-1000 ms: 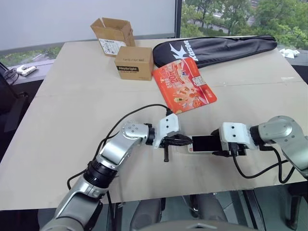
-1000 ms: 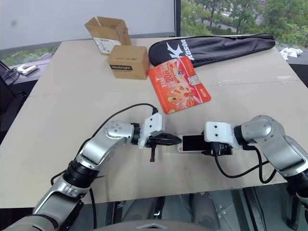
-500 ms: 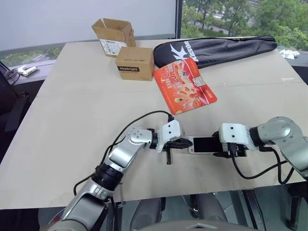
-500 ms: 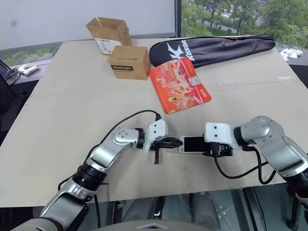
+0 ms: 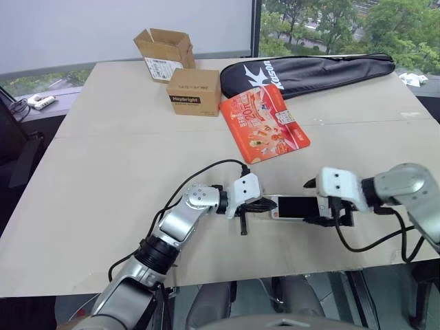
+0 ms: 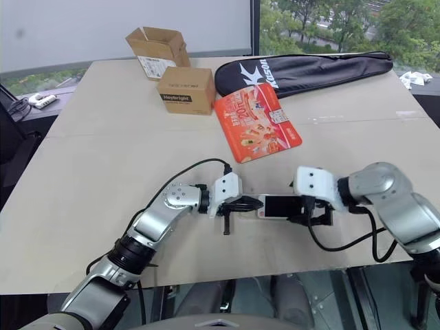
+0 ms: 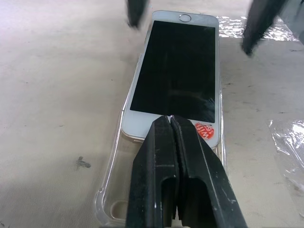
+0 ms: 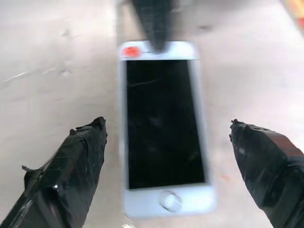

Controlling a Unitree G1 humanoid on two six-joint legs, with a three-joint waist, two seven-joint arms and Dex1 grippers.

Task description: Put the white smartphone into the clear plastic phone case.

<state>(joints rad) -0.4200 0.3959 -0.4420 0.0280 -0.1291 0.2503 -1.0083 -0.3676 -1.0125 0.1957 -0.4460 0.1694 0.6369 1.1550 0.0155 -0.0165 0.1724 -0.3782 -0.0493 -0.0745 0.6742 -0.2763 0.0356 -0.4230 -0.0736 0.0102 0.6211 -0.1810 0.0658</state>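
Observation:
The white smartphone lies screen-up on the table near the front edge, between my two grippers. It rests on the clear plastic phone case. The case's bare end sticks out past the phone's end on the left gripper's side. My left gripper is shut, its joined tips touching that end of the phone by a red sticker. My right gripper hangs open over the other end. Its black fingers stand wide on either side of the phone, clear of it.
An orange packet lies behind the phone, with a brown box, an open carton and a black racket bag farther back. Crinkled clear wrap lies beside the case. The table's front edge is close.
My right gripper has opened wide, letting go of the phone's end, and lifted slightly away. The left gripper stays shut at the phone's other end.

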